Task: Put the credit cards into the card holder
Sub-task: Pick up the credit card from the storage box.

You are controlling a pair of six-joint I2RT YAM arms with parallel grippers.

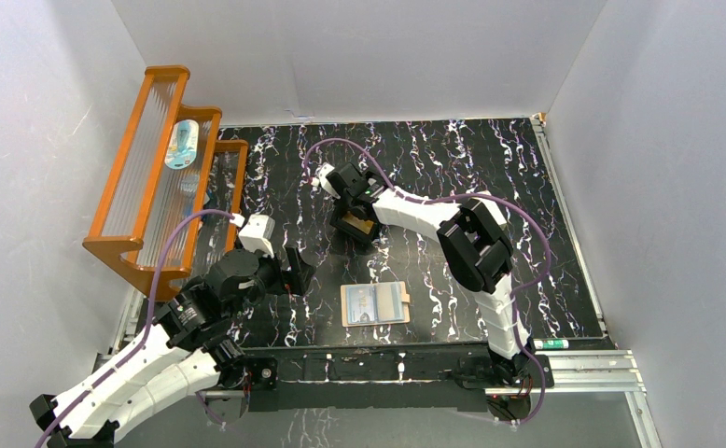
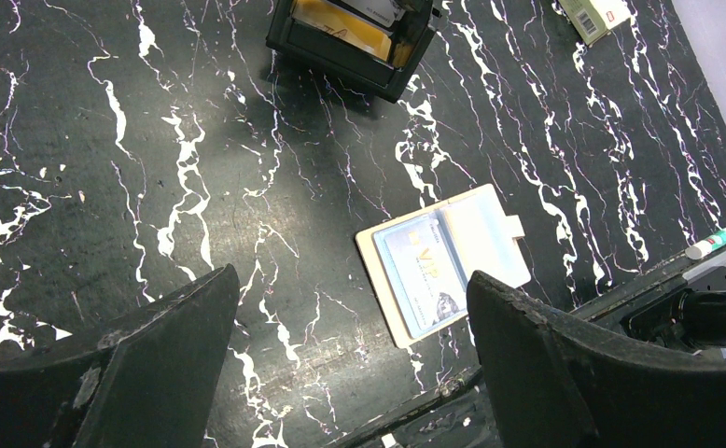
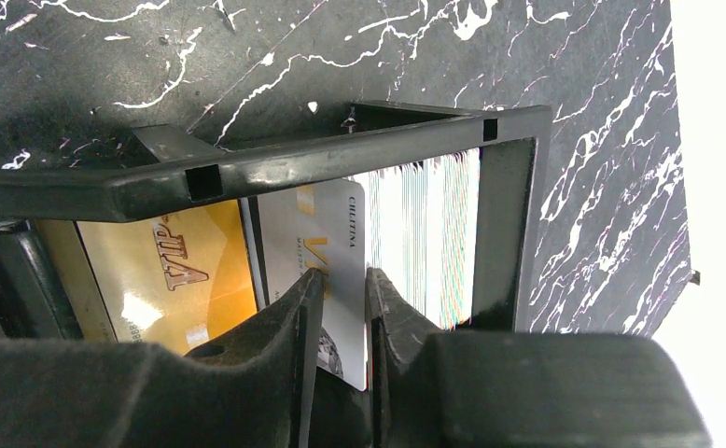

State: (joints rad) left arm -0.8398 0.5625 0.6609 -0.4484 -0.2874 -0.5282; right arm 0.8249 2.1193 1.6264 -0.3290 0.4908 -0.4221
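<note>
Overhead and wrist views of the black marbled bench. The card holder lies open and flat near the front edge of the bench, between the two arm bases, with its clear sleeves facing up and its snap tab toward the right arm's side. One pale blue card shows through a sleeve. The left fingers stand wide apart with nothing between them, poised above bare bench just to the left of the holder. The right arm reaches toward the middle of the bench, where a black tray holds the other cards: a gold card in one compartment, a white card beside it, and a row of further cards standing on edge. The right fingers are narrow, one on each side of the white card's edge; it cannot be told whether they press on it. An orange rack stands at the left, and a pale box with a barcode lies to the right of the tray.
</note>
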